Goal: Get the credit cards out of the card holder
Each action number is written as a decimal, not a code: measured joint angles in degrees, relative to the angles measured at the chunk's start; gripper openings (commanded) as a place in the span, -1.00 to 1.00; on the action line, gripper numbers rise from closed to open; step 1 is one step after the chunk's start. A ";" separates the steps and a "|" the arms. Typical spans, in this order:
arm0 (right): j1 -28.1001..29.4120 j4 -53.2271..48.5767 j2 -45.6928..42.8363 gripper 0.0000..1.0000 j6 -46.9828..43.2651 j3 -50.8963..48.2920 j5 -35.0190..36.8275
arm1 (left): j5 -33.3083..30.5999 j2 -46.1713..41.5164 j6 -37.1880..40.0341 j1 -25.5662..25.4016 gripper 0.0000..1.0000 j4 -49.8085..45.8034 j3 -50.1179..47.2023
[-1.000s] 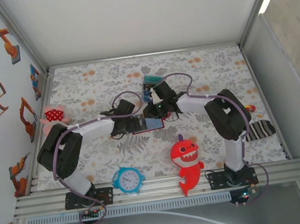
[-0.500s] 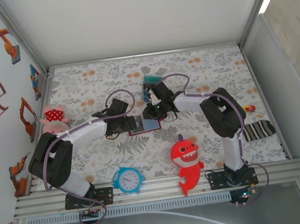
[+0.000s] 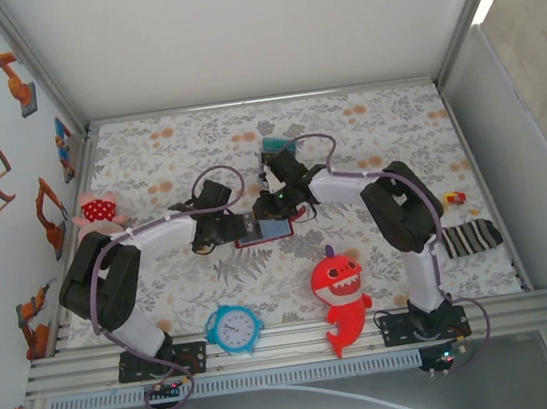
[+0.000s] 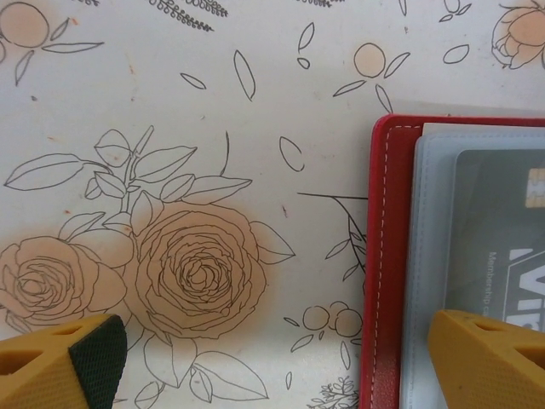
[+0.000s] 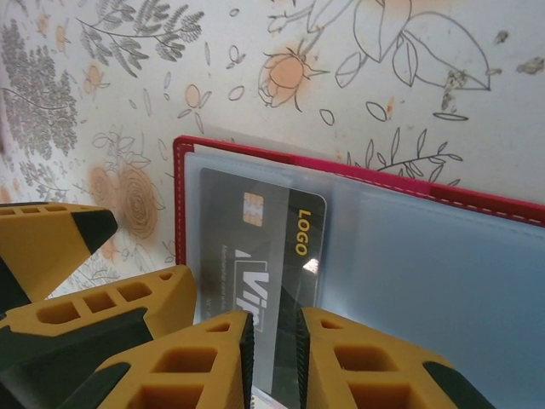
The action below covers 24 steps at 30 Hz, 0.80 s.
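at the card holder point(image 5: 400, 177), right tool point(image 5: 274, 331) hangs over a credit card point(image 5: 223, 223).

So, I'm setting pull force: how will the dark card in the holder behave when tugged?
The dark card looks thin and flat: probably stiff and light. Its glossy face shows glare, so a grip may slip. Tucked inside the card holder, it will likely drag that along.

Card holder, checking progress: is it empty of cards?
No, a dark card sits under a clear sleeve in the open card holder.
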 measured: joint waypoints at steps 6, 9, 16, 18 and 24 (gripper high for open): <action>0.35 -1.49 2.21 -0.55 0.00 0.76 -0.02 | -0.04 0.00 0.20 0.00 0.84 0.17 -0.20; 0.46 -1.92 2.27 -0.52 0.00 1.25 -0.02 | -0.04 0.00 0.20 0.00 0.84 0.22 -0.26; 0.63 -2.95 3.04 -0.51 -0.02 2.47 -0.02 | -0.15 0.24 0.20 -0.07 0.82 0.42 -0.37; 0.63 -2.97 3.08 -0.51 -0.11 2.54 -0.02 | -0.22 0.39 0.20 -0.15 0.81 0.44 -0.37; 0.63 -1.88 3.30 -0.52 -0.04 2.54 -0.98 | -0.55 0.59 0.20 -0.39 0.80 0.46 -0.35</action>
